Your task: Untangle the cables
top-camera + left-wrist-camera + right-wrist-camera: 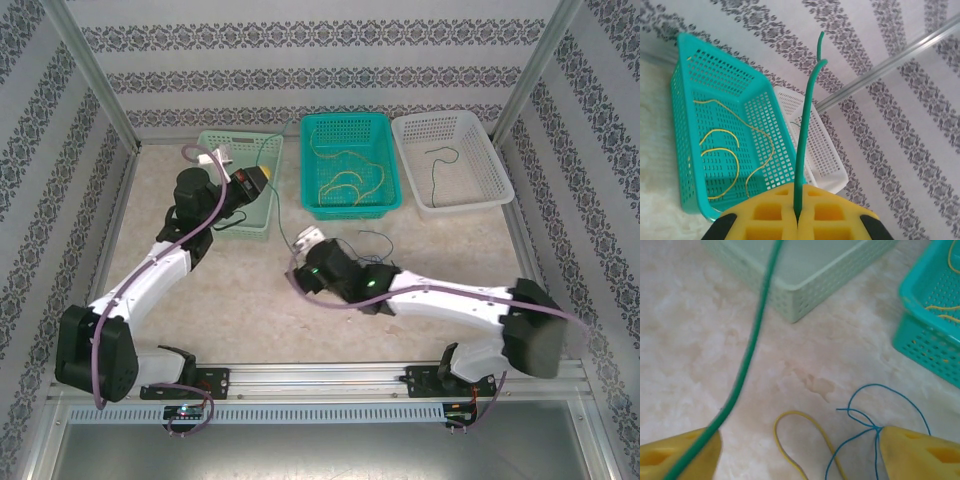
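My left gripper (262,180) (798,215) hovers over the light green basket (238,180), its yellow fingers shut on a green cable (805,140) that stands up out of the pinch. That green cable (747,360) (283,225) runs down to my right gripper (303,245) (800,457) and crosses its left finger (680,457). The right gripper is open low over the table. Below its fingers lie a yellow cable loop (790,416) and a knotted blue cable (875,427).
The teal basket (318,205) (685,150) holds several yellow cables (725,150). A white basket (495,190) at the back right holds one dark green cable (445,165). More dark cable (375,240) lies beside the right wrist. Patterned walls enclose the table.
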Available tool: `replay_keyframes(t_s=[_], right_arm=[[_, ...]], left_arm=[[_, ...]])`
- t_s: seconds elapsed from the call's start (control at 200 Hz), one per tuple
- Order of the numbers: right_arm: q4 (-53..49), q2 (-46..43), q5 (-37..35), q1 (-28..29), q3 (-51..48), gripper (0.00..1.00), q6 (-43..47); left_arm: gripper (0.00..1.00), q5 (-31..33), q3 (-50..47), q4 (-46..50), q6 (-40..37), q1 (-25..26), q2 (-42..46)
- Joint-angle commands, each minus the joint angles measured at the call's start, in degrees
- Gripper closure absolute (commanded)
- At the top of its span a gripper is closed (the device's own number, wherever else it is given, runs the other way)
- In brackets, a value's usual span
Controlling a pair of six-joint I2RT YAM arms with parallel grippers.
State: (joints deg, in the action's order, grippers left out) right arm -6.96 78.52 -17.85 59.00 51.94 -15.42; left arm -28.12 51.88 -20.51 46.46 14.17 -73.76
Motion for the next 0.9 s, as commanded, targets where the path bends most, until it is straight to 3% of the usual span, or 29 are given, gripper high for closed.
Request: replay_keyframes(t_s=[0.0,0.11,0.225,0.315,0.564,0.899], right_arm=[[5.8,-7.1,15.0,-9.1,-2.0,0.14,-12.8],[5.7,-7.2,23.3,-16.5,-0.7,0.17,-22.2],[9.7,-6.7,29.1,-20.6,0.2,0.18,-28.9],[15.4,-7.3,33.0,-23.4,-0.7,0.18,-33.3],[28.7,-5.1,35.4,-26.0,-2.7,0.19,-46.7],[29.4,-0.8,29.0,-25.2,1.5,0.25,-49.7]], left_arm=[[0.96,-3.3,3.0,8.2,-12.5,1.0,1.6],[0.97,-4.8,2.7,10.6,-19.5,4.9,1.7],[0.98,-1.9,3.8,16.7,-28.3,9.7,1.7],[0.98,-0.2,3.6,18.2,-30.7,11.1,2.0],[0.98,1.8,2.8,16.2,-31.6,13.4,2.5],[0.98,4.1,4.5,19.5,-36.1,18.3,0.6]])
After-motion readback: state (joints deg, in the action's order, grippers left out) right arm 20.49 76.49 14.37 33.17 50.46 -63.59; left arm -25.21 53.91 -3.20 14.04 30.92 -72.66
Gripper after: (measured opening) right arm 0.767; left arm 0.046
